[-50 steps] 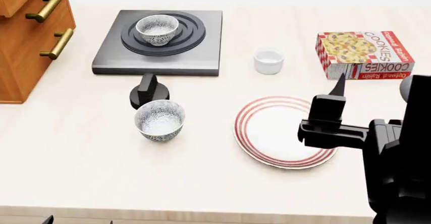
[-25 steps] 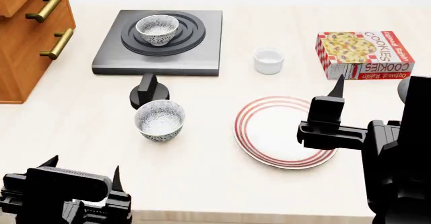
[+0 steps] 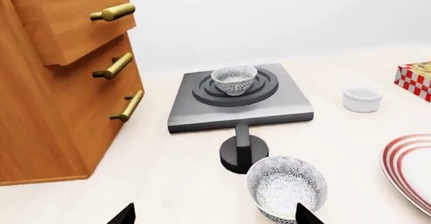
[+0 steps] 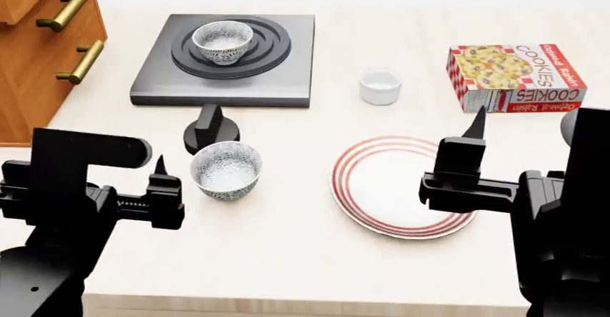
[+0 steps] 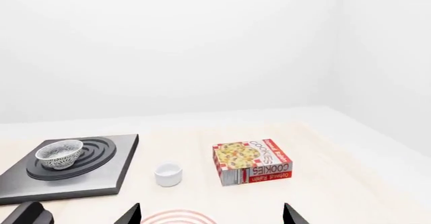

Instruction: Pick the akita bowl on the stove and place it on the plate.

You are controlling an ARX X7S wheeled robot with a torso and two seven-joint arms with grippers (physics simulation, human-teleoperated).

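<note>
Akita bowl [image 4: 222, 41] sits on stove [image 4: 226, 58] burner, untouched. Left end effector [image 3: 212, 215] empty, fingers apart, near the twin bowl [image 4: 226, 170]; I must pass over that and descend straight on the rim

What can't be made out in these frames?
- Plate: near right rim hidden by the right pincer, head view; cut by frame edge in both wrist views.
- Left pincer: one finger visible, head view; only tips in its wrist view.
- Cookie box: cut off, left wrist view.
</note>
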